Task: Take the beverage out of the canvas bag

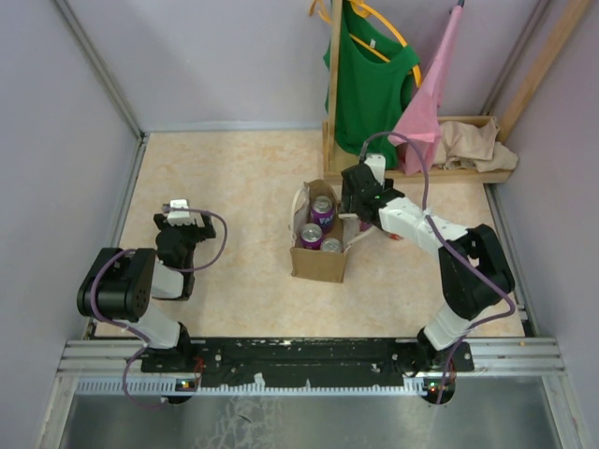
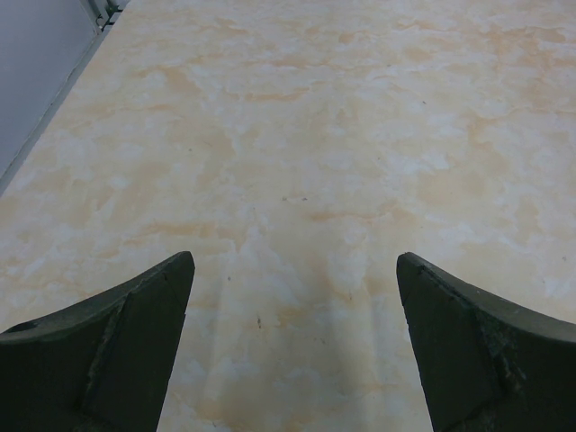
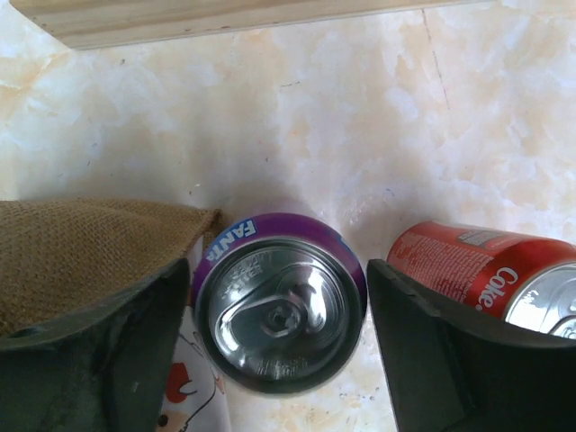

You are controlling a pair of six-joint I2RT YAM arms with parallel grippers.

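lifting straight up is what this step wants, i judge. the fanta can (image 3: 279, 315) stands upright on the table (image 3: 360, 117) just outside the bag (image 3: 81, 243), so it looks already out. the right gripper (image 3: 279, 265) straddles it, fingers close on either side. whether they pinch the can or sit just free of it i cannot tell. if they hold, ease them apart evenly first. then rise without swinging, since the bag's wall is just beside one finger and a coke can (image 3: 468, 265) just beside the other.

the right wrist view alone shows the fanta can plainly, with the coke can and a wooden rail (image 3: 225, 13) beyond. the top view hides the fanta can under the gripper but shows what the wrist misses: three more cans (image 1: 323, 211) upright in the bag, so the task looks part done. the left wrist view shows the left gripper (image 2: 294, 261) spread wide over the table, holding nothing.
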